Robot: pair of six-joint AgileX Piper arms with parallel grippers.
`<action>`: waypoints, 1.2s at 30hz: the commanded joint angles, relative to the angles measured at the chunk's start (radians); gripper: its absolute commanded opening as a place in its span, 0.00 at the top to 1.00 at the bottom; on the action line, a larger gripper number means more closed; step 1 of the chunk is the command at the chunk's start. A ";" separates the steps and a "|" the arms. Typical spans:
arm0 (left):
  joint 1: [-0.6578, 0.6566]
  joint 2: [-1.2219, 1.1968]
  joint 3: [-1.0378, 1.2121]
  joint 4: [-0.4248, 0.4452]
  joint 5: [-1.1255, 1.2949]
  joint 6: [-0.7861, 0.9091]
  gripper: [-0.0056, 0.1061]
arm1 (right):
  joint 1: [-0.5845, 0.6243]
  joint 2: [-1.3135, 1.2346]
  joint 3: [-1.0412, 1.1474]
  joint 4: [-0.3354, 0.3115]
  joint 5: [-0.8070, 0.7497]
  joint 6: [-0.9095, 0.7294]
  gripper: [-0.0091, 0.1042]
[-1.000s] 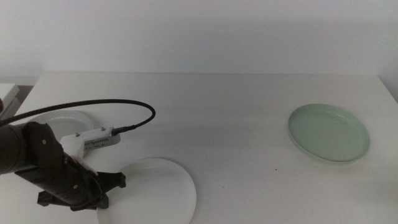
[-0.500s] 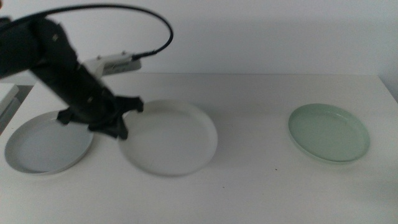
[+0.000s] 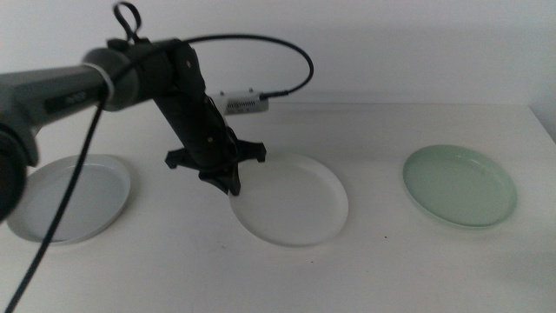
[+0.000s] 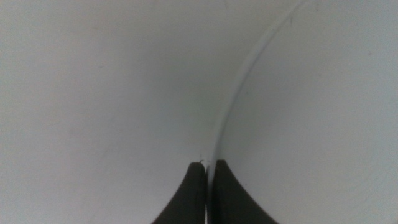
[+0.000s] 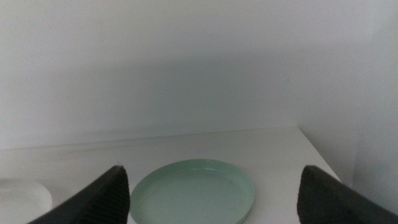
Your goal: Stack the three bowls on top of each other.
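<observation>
Change since earlier frames: white bowl (image 3: 289,199) has travelled rightward with the left claw (image 3: 228,181), from beside the grey bowl (image 3: 68,196) to mid-surface; a clear strip of bare surface (image 3: 174,252) now separates those two. Arm has swung further in over the surface.
Near edge: front strip of surface bare across the full width; no arm there in the middle view.
White bowl: mid-surface, slightly left of centre, left rim pinched in the left claw. Whether it rests flat or is lifted, cannot tell.
Left claw: jaws clamped together on the white bowl's (image 4: 311,112) rim; wrist view shows the rim edge running straight into the jaw tips (image 4: 207,169), almost no gap.
Grey bowl: far left, flat on surface, apart from the white one.
Green bowl (image 3: 459,184): right side, flat, well apart from white bowl; open surface between them.
Right claw (image 5: 214,186): not in the middle view; jaws spread wide apart, empty, with green bowl (image 5: 193,191) seen between them further off.
Room: bare surface ahead of and behind all three bowls; green bowl sits near the right edge.
Far: cable (image 3: 261,52) loops above the arm; white wall (image 3: 391,43) behind.
</observation>
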 commanded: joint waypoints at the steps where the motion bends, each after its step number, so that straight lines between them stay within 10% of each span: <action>1: -0.014 0.024 -0.013 -0.015 -0.029 -0.003 0.97 | -0.008 -0.004 0.004 0.000 -0.008 -0.002 0.10; 10: -0.028 0.047 -0.013 0.005 -0.046 0.018 0.85 | -0.008 -0.004 0.004 0.000 -0.008 -0.002 0.10; 18: -0.007 -0.025 -0.013 0.013 -0.037 0.056 0.11 | -0.008 -0.004 0.004 0.000 -0.008 -0.002 0.10; 36: 0.400 -0.384 -0.005 0.209 0.173 0.089 0.11 | -0.008 -0.004 0.004 0.000 -0.008 -0.002 0.10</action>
